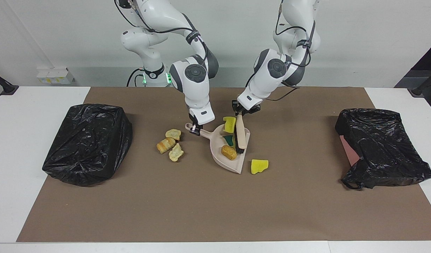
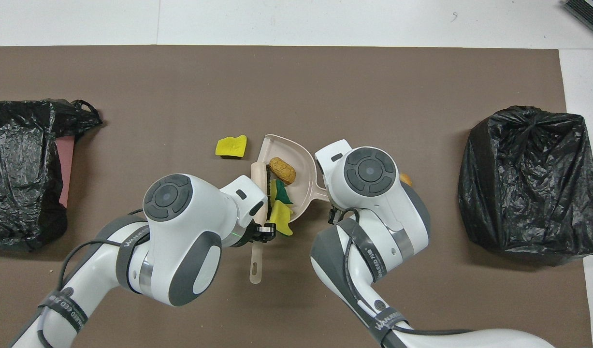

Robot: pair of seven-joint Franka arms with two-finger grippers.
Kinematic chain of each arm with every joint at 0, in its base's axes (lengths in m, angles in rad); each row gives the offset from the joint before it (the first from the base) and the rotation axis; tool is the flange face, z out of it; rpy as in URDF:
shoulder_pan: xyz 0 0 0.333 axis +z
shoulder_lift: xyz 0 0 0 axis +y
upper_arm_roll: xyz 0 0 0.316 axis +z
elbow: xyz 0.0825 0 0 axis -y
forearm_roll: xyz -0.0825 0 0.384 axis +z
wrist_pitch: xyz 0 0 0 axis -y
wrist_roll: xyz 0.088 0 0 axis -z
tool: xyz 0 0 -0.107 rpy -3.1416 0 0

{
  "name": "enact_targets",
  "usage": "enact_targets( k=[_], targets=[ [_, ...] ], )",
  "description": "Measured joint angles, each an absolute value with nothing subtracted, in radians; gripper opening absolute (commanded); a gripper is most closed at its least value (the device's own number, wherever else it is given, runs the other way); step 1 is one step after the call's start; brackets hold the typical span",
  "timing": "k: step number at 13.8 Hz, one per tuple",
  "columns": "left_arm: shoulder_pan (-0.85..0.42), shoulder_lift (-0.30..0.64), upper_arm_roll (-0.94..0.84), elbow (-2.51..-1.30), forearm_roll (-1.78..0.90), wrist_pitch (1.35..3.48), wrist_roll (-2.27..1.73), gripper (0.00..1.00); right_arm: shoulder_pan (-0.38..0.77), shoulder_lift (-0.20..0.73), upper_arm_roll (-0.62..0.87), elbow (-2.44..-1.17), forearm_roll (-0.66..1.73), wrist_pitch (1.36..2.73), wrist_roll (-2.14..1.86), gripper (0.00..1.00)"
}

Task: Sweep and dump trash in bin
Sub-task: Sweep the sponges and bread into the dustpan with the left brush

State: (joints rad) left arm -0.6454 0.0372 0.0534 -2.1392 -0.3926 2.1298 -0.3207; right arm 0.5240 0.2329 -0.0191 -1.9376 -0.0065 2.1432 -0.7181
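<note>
My right gripper (image 1: pixel 195 129) is shut on the handle of the beige dustpan (image 1: pixel 233 164), which rests on the mat. My left gripper (image 1: pixel 244 111) is shut on the beige brush (image 1: pixel 240 135), whose bristles are inside the pan. In the pan lie a yellow sponge chunk (image 1: pixel 229 123), a green piece (image 1: pixel 230 140) and a brown lump (image 1: pixel 229 152). One yellow sponge (image 1: pixel 259 166) lies on the mat just outside the pan's mouth. Three bread-like scraps (image 1: pixel 165 144) lie beside the pan's handle, toward the right arm's end. In the overhead view the pan (image 2: pixel 303 162), brush (image 2: pixel 259 183) and loose sponge (image 2: pixel 231 146) show; the right arm hides most of the bread scraps.
A bin covered in a black bag (image 1: pixel 87 140) stands at the right arm's end of the brown mat. Another black-bagged bin (image 1: pixel 380 147) stands at the left arm's end, with a pink side showing.
</note>
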Motion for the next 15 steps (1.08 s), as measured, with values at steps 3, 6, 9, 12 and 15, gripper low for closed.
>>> enact_targets(
  k=[3,6,9,12,15],
  targets=[
    [-0.562,0.037,0.073,-2.029,-0.384,2.004,-0.319,0.00,0.524,0.233,-0.019,-1.938,-0.006,2.143,-0.718,0.00],
    [-0.470,0.055,0.080,-1.984,-0.312,1.978,-0.293,0.00,0.524,0.233,-0.019,-1.938,-0.006,2.143,-0.718,0.00],
    [-0.426,0.099,0.080,-1.973,-0.246,2.014,-0.259,0.00,0.524,0.233,-0.019,-1.938,-0.006,2.143,-0.717,0.00],
    [-0.397,0.183,0.080,-1.969,-0.208,2.078,-0.181,0.00,0.526,0.233,-0.019,-1.938,-0.006,2.143,-0.699,0.00],
    [-0.401,0.216,0.062,-1.972,-0.208,2.082,-0.125,0.00,0.528,0.233,-0.019,-1.938,-0.006,2.143,-0.695,0.00]
  ],
)
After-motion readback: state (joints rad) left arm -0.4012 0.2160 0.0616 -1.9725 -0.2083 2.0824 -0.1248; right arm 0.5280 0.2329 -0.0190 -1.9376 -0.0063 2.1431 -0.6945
